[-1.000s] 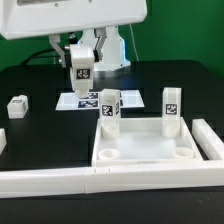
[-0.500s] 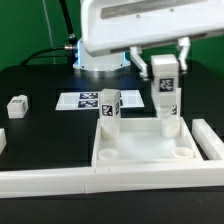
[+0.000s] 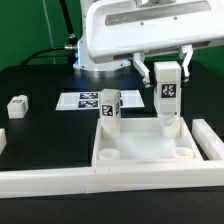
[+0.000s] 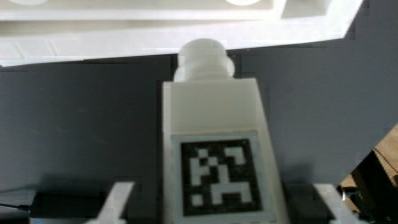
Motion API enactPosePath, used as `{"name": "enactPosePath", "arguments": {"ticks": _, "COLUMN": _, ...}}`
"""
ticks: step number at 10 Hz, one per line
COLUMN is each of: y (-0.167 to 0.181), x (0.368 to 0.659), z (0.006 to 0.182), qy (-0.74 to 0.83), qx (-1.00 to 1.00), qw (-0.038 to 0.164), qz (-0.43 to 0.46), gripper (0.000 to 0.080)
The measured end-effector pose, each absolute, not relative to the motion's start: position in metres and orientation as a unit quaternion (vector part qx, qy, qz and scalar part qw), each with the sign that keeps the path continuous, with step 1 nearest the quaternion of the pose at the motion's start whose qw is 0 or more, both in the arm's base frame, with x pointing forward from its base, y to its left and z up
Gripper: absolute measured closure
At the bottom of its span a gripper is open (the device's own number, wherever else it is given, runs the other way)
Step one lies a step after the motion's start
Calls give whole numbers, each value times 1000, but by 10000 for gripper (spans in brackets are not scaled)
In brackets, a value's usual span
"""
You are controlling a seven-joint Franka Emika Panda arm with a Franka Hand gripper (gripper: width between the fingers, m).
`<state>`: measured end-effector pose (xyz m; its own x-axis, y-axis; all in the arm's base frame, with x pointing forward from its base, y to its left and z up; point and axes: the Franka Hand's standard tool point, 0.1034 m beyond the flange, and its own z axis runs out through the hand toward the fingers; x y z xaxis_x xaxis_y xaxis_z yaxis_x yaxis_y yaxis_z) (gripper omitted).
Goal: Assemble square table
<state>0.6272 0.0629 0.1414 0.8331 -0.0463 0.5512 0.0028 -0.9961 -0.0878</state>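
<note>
**Gripper and held part.** The two-finger gripper (image 3: pixel 167 68) is clamped on a small white plastic leg post (image 3: pixel 167 88) that bears a black-and-white square tag. The pale fingers (image 4: pixel 119 205) press its two sides. Its rounded peg end (image 4: pixel 206 58) faces away from the gripper.

**Position.** The leg post hangs upright above the large white plastic square top (image 3: pixel 140 164), over the far corner socket on the exterior view's right. A second white post (image 3: pixel 170 126) stands in that socket, partly hidden behind the held one. Whether the two touch cannot be told.

**Other parts.**
- A third white tagged post (image 3: pixel 108 110) stands upright in the top's far socket on the exterior view's left.
- A small white tagged block (image 3: pixel 17 105) lies on the black table (image 3: pixel 40 135), well to the exterior view's left of the top.
- The marker board (image 3: pixel 82 100) lies flat beyond the top's far edge.
- A long white L-shaped rail (image 3: pixel 50 182) runs just beside the top's near edge and turns up along its side on the exterior view's right.
</note>
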Motion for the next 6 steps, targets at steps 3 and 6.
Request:
{"name": "enactPosePath", "arguments": {"ticks": 3, "y": 72, "x": 620, "z": 115, "qy": 9, "qx": -955, "qw": 39, "qz": -292, "gripper": 509}}
{"name": "enactPosePath", "arguments": {"ticks": 6, "y": 90, "x": 624, "z": 94, "qy": 5, "qx": -957, "qw": 45, "qz": -286, "gripper": 509}}
